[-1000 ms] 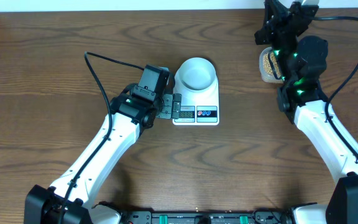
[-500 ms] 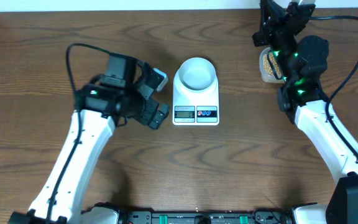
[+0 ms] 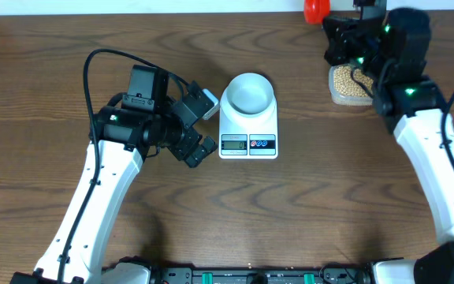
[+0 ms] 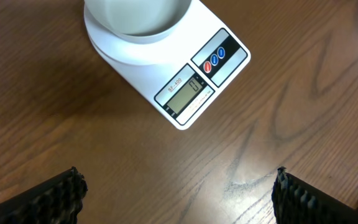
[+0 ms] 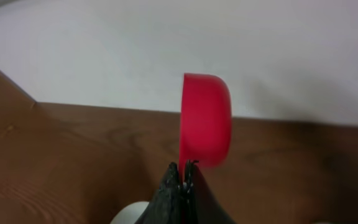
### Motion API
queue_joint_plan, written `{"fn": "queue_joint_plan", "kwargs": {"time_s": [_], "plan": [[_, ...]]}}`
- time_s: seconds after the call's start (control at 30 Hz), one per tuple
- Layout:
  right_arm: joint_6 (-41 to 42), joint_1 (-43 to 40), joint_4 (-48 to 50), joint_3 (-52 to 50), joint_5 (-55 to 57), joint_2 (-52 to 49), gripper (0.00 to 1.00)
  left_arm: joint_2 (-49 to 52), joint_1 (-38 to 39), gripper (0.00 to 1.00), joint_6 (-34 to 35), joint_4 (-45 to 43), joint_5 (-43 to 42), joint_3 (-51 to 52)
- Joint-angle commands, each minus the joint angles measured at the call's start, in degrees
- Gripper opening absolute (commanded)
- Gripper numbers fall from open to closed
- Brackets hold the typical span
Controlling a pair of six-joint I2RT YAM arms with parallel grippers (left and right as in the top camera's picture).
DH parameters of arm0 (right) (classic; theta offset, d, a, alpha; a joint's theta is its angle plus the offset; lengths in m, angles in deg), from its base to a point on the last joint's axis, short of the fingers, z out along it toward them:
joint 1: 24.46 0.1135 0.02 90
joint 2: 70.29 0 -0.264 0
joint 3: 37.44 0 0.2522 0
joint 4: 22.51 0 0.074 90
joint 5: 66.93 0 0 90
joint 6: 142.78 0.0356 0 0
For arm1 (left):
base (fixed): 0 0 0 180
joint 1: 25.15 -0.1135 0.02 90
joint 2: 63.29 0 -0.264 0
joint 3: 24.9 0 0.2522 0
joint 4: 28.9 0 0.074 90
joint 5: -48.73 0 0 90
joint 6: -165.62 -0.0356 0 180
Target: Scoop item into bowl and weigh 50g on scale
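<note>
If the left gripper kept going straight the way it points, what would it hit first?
Most likely the bare table, just short of the scale. The left gripper, jaws wide open, angles down there; depth is unclear, so the scale's near edge might come first.

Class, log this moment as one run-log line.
pale round bowl: empty, on white digital scale | left gripper: open | right gripper: shut on red plastic scoop

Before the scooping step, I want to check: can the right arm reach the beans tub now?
Probably yes: the right gripper holding the red scoop hovers beside the tub, nothing between.
</note>
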Motion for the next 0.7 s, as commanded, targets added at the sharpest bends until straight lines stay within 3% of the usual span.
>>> {"fn": "queue_joint_plan", "kwargs": {"time_s": [0.0, 0.3, 0.47, 0.67], "plan": [[-8.9, -0.2, -12.4, 8.1, 0.5, 0.3, 0.01, 0.0, -0.8, 0.98, -1.4, -1.0, 0.4, -0.7], [-9.7, -0.9, -27.9, 9.9, 0.0, 0.2, 0.01, 0.0, -2.2, 0.98, -1.6, -4.2, 1.1, -0.7], [-14.4, -0.8, -35.4, 9.9, 0.0, 0.2, 0.01, 0.0, -2.2, 0.98, -1.6, -4.2, 2.1, -0.7], [-15.6, -0.8, -39.7, 9.9, -1.3, 0.2, 0.01, 0.0, -2.2, 0.98, -1.5, -4.1, 2.1, -0.7]]}}
